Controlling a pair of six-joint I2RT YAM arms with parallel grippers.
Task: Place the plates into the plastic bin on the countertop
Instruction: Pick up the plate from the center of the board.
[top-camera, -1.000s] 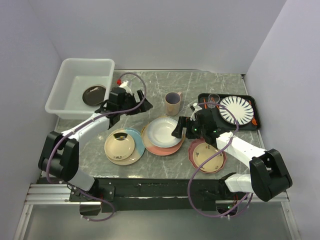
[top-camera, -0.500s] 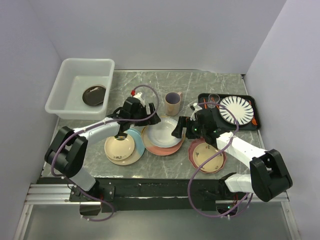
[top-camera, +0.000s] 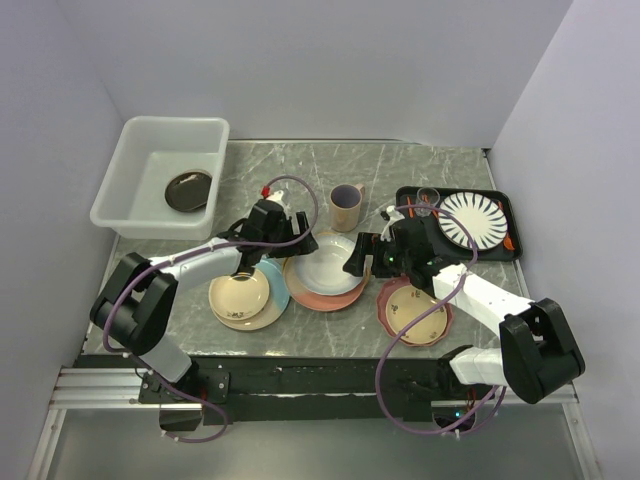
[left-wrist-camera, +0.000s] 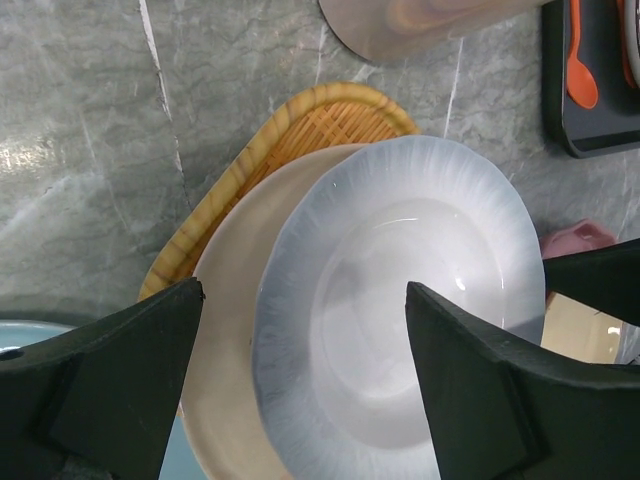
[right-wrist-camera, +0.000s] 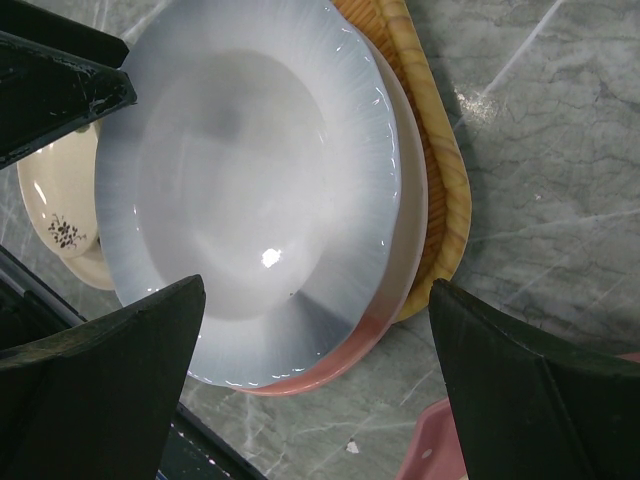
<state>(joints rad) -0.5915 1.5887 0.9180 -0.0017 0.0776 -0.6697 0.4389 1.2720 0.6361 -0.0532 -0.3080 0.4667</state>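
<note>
Holding only one black plate (top-camera: 188, 190), the bin (top-camera: 118, 196) at 10 o'clock awaited the rest; left gripper (top-camera: 300, 242) and right gripper (top-camera: 358, 259) stood spread, empty.

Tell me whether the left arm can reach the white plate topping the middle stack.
Probably yes: the left gripper hangs open over the white plate, nothing on it; the right gripper, open at its other rim, might crowd it.

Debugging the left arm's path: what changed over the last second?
Left gripper swung right from beside the translucent white plastic bin to above the round white plate topping the centre stack, jaws open, empty. Right gripper and the glossy black plate in the bin stayed put.
</note>
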